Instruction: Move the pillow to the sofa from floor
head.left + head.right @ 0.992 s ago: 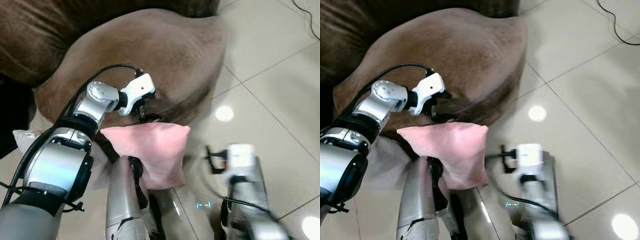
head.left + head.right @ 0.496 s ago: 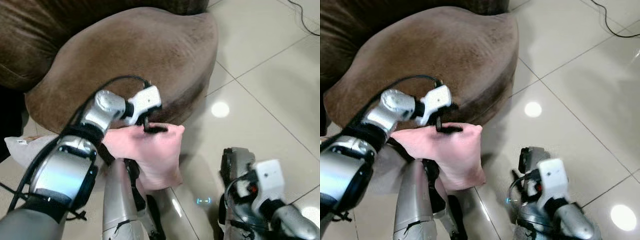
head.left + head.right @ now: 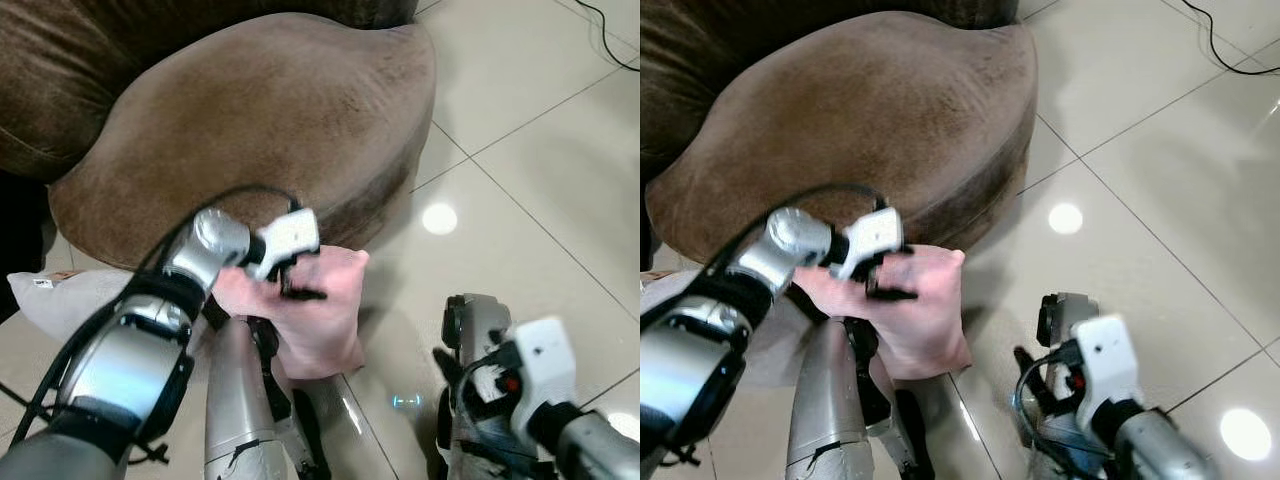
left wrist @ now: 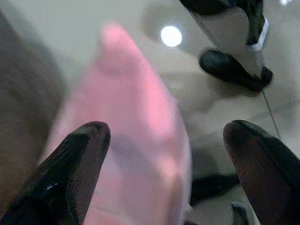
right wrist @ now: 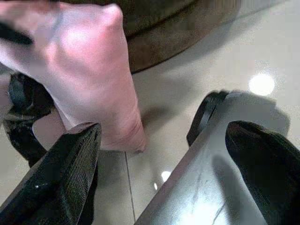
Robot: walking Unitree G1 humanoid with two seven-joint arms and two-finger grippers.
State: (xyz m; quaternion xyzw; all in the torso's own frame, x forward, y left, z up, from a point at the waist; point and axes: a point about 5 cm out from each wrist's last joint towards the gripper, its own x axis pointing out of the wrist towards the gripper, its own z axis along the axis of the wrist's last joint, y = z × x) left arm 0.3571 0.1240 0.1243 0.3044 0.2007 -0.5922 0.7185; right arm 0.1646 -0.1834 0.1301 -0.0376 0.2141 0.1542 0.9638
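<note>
A pink pillow (image 3: 320, 310) rests on the tiled floor against the front of the brown sofa (image 3: 260, 110), just before my legs. My left gripper (image 3: 297, 279) is at the pillow's upper edge, open, with one finger above the edge and one on the pink face. In the left wrist view the pillow (image 4: 136, 140) lies blurred between the wide-apart fingers (image 4: 70, 173). My right gripper (image 5: 161, 131) hangs low on the right, open and holding nothing, a short way from the pillow (image 5: 89, 70).
A pale grey pillow (image 3: 60, 300) lies on the floor at the left by the sofa's foot. My silver leg (image 3: 235, 400) stands right below the pink pillow. Glossy tiles (image 3: 540, 170) stretch to the right, with a black cable (image 3: 610, 30) at the far corner.
My left gripper has dropped from above the pillow's top edge down onto it. The right arm has swung slightly and is still moving. The camera shifted a second ago.
</note>
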